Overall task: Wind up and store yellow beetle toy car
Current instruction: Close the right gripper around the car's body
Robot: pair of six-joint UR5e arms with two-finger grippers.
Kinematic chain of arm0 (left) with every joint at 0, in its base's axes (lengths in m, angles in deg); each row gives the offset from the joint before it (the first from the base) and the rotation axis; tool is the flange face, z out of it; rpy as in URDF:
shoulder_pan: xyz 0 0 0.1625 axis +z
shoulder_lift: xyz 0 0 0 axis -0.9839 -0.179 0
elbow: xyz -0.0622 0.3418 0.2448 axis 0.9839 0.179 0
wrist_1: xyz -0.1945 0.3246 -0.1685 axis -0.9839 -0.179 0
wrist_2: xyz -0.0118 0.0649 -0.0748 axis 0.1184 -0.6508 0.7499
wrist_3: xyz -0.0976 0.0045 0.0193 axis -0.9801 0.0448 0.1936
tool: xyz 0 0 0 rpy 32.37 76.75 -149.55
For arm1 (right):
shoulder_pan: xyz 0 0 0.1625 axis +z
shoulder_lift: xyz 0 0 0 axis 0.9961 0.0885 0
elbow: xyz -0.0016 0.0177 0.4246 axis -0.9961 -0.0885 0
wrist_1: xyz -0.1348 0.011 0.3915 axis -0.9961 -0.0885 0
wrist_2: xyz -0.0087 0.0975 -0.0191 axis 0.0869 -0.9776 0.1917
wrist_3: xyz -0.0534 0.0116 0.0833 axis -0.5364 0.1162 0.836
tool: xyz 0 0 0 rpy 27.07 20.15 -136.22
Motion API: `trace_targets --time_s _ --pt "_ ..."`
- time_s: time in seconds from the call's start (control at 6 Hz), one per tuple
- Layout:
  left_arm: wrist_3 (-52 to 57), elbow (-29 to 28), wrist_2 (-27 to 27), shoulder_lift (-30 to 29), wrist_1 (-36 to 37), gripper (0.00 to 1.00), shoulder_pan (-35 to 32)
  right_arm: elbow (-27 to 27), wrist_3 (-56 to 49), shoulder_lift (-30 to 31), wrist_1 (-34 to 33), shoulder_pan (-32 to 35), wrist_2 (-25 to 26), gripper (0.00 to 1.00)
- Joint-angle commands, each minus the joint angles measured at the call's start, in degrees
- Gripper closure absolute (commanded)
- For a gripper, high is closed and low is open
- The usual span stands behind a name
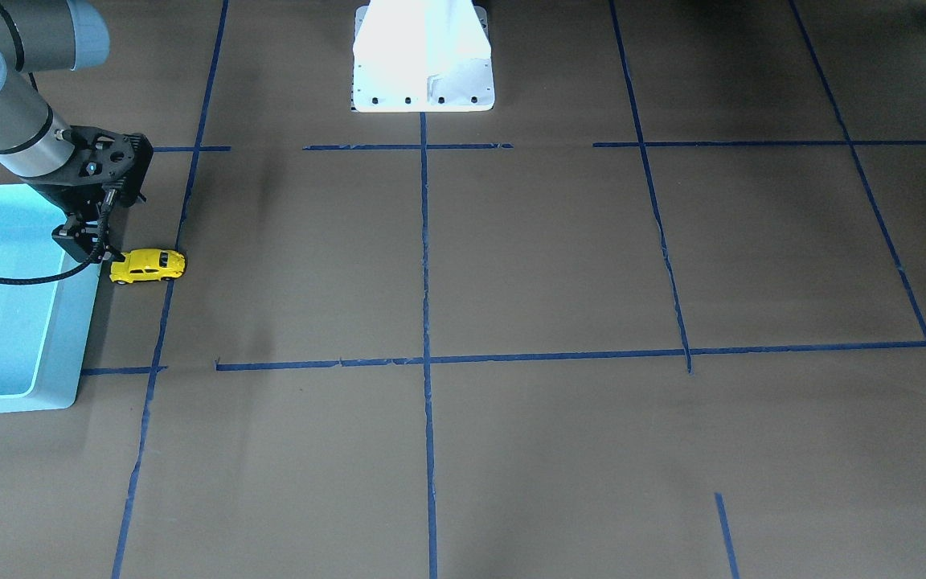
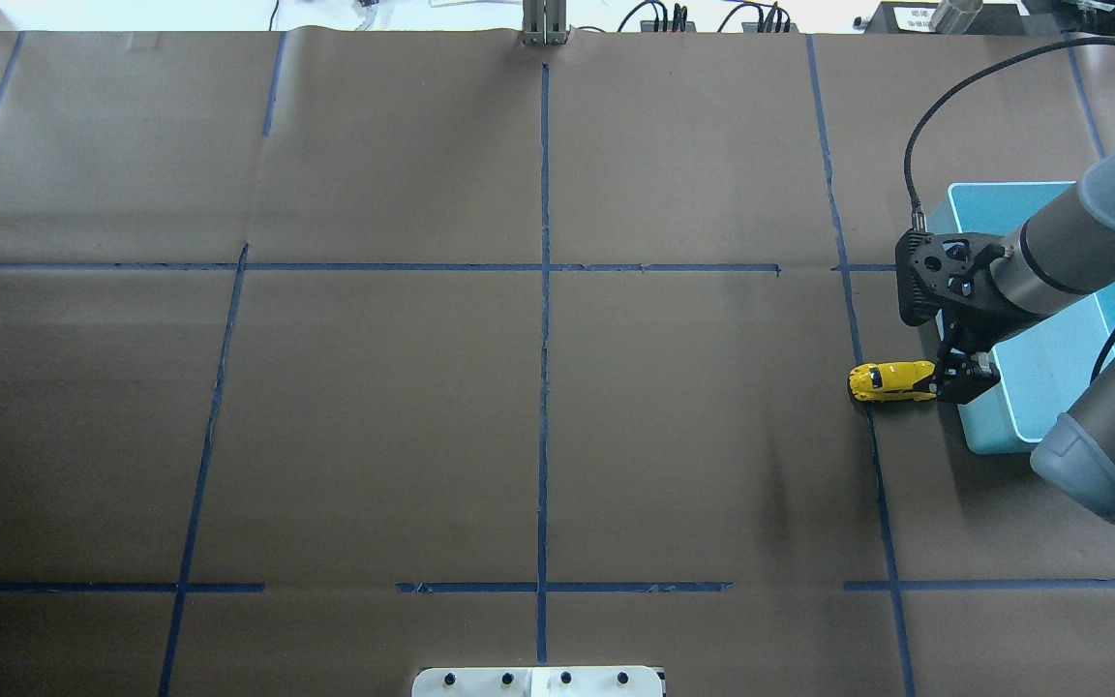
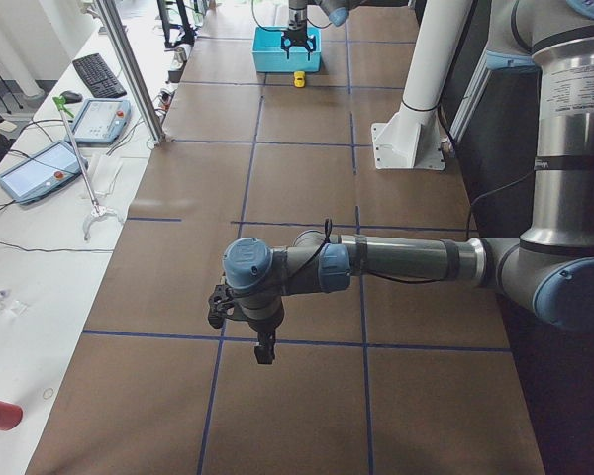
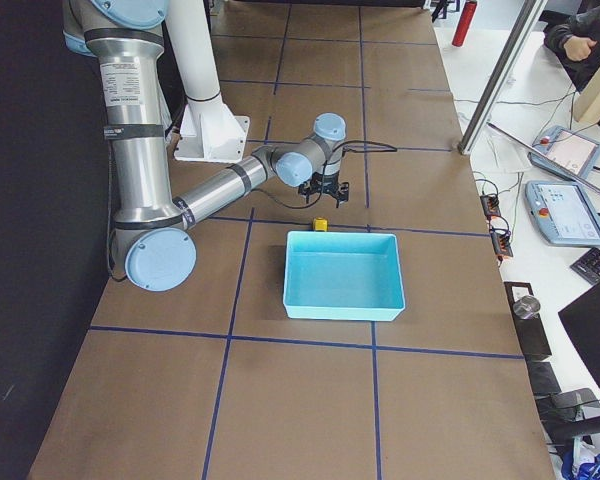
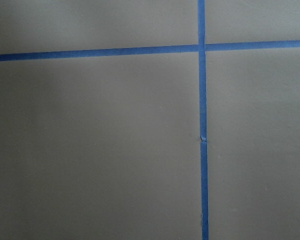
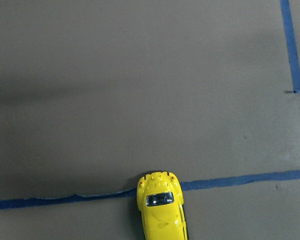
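Note:
The yellow beetle toy car stands on its wheels on the brown table, just beside the blue bin. Seen from overhead, the car lies across a blue tape line. My right gripper hovers a little above the car's bin-side end, apparently open and holding nothing. The right wrist view shows one end of the car at the bottom edge, with no fingers in sight. My left gripper hangs over bare table far from the car, and I cannot tell whether it is open or shut.
The white robot base stands mid-table on the robot's side. Blue tape lines divide the brown table into squares. The bin has nothing in it. Tablets and cables lie on a side bench.

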State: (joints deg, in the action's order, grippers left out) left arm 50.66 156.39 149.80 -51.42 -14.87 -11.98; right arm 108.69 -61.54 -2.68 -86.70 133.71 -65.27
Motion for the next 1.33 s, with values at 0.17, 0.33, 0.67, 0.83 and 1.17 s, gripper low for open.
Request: trace_targets --time_s 0.17,0.33,0.67,0.83,1.17 --pt "0.0 0.6 -0.1 -0.2 0.0 0.0 0.0 -4.2 -0.9 0.3 4.5 -2.4 0.5 0.0" --pt "0.0 0.4 -0.1 -0.2 0.0 0.0 0.0 -4.8 -1.0 -0.3 4.5 -2.7 0.9 0.0" --pt "-0.1 2.4 0.4 -0.2 0.0 0.0 0.0 -6.5 -1.2 -1.1 4.6 -2.8 0.9 0.0" --pt "-0.1 2.9 -0.1 -0.2 0.0 0.0 0.0 -7.0 -1.2 -1.1 4.6 -2.8 1.4 0.0" --pt "-0.1 3.5 -0.1 -0.2 0.0 0.0 0.0 -7.9 -1.2 -1.1 4.6 -3.2 1.9 0.0"
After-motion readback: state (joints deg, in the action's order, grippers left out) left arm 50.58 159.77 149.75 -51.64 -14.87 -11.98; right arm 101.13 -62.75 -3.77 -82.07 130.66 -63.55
